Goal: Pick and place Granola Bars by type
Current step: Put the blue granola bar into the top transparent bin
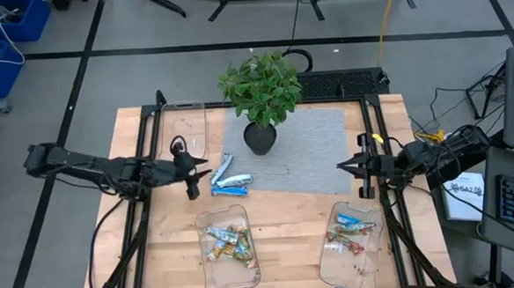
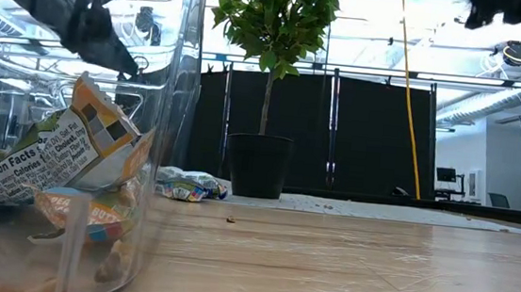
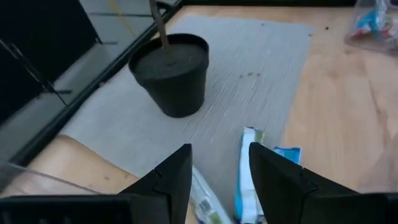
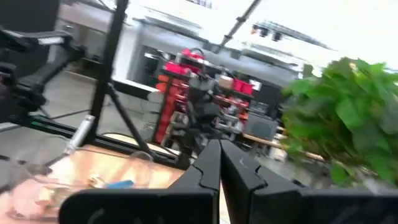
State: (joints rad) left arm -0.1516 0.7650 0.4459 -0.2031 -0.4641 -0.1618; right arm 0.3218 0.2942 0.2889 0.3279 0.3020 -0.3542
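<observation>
Low in the high view, two clear trays [image 1: 230, 243] [image 1: 351, 238] hold sorted Granola Bars [image 1: 228, 242]. At center, loose blue-white bars [image 1: 230, 180] lie beside the left gripper [image 1: 207, 166], fingers parted. The right gripper [image 1: 341, 165], mid-right, is pinched closed, empty. A potted plant [image 1: 261, 91] stands above.

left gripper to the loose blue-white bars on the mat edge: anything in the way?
Nothing visible. The left gripper, fingers open, sits right beside the blue-white bars, with only open air between them. The potted plant stands off to the side.
</observation>
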